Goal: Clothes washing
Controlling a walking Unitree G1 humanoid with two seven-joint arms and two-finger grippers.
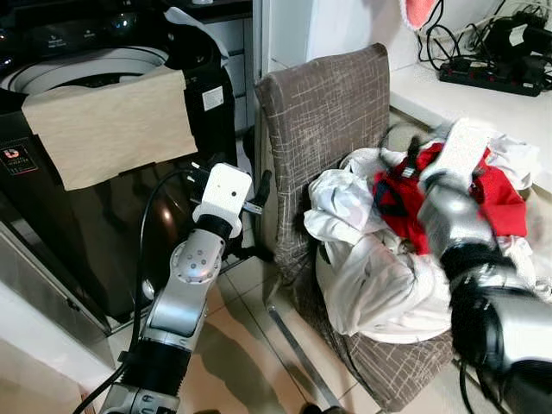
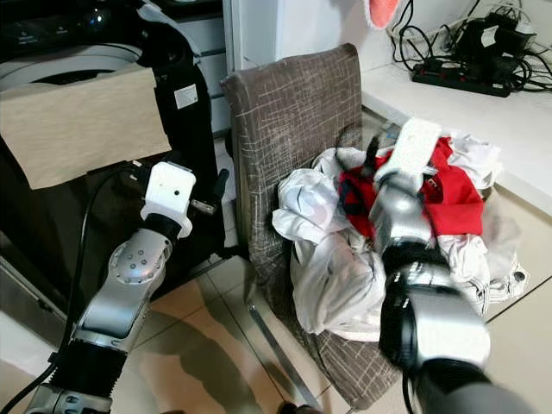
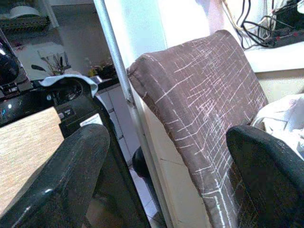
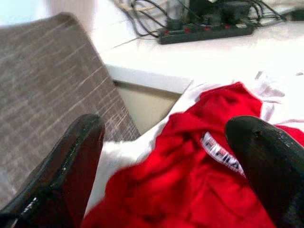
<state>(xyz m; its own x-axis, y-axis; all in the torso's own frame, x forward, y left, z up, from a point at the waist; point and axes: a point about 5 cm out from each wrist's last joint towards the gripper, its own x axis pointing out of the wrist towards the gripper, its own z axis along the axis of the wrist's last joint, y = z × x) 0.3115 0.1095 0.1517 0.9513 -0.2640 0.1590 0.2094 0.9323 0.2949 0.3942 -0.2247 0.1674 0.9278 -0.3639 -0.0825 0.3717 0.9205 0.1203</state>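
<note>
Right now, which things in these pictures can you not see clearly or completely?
- Inside of the washing machine: hidden in the eye views by a beige cloth over its rim.
- Right gripper: its finger bases are cut off by the wrist view's edge above the red garment.
- Label on that garment: unreadable in the eye views.
- Chair seat: buried under clothes.

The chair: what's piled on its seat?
A heap of clothes lies on the chair: white garments with a red garment on top. The right gripper, fingers apart, hovers over the red one. Whatever lies under the heap is covered.
</note>
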